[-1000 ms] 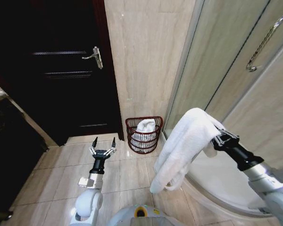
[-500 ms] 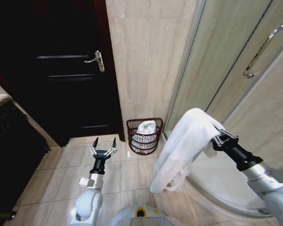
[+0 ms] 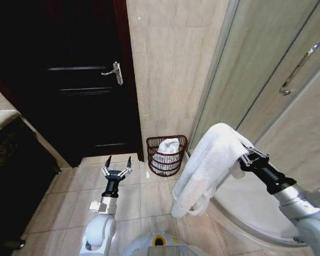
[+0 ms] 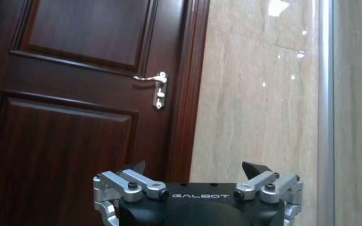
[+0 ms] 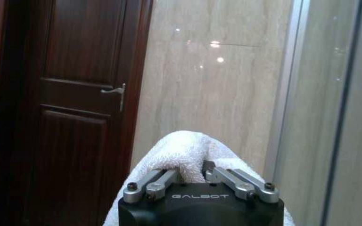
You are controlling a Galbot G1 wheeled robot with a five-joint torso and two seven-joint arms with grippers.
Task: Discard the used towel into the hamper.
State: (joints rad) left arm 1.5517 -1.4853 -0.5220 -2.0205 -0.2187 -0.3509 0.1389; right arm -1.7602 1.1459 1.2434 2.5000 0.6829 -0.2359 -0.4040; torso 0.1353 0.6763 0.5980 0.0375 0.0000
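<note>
A white towel (image 3: 208,162) hangs in a long fold from my right gripper (image 3: 244,158), which is shut on its upper end at the right of the head view. In the right wrist view the towel (image 5: 181,153) bulges out between the closed fingers. The hamper (image 3: 167,156), a small round reddish-brown ribbed basket, stands on the floor against the tiled wall, left of and beyond the towel, with a white cloth (image 3: 169,145) inside it. My left gripper (image 3: 117,161) is held low at the left, open, with nothing in it; the left wrist view shows its spread fingertips (image 4: 254,168).
A dark wooden door (image 3: 80,96) with a metal lever handle (image 3: 115,71) fills the back left. A beige tiled wall (image 3: 170,69) rises behind the hamper. A glass shower enclosure (image 3: 277,90) with a curved base (image 3: 240,213) stands at the right. Tiled floor (image 3: 69,197) lies open ahead.
The whole head view has shifted: door handle, hamper and wall have slid to the right and slightly down, so the camera has moved. Both grippers hold the same pose; the towel stays gripped.
</note>
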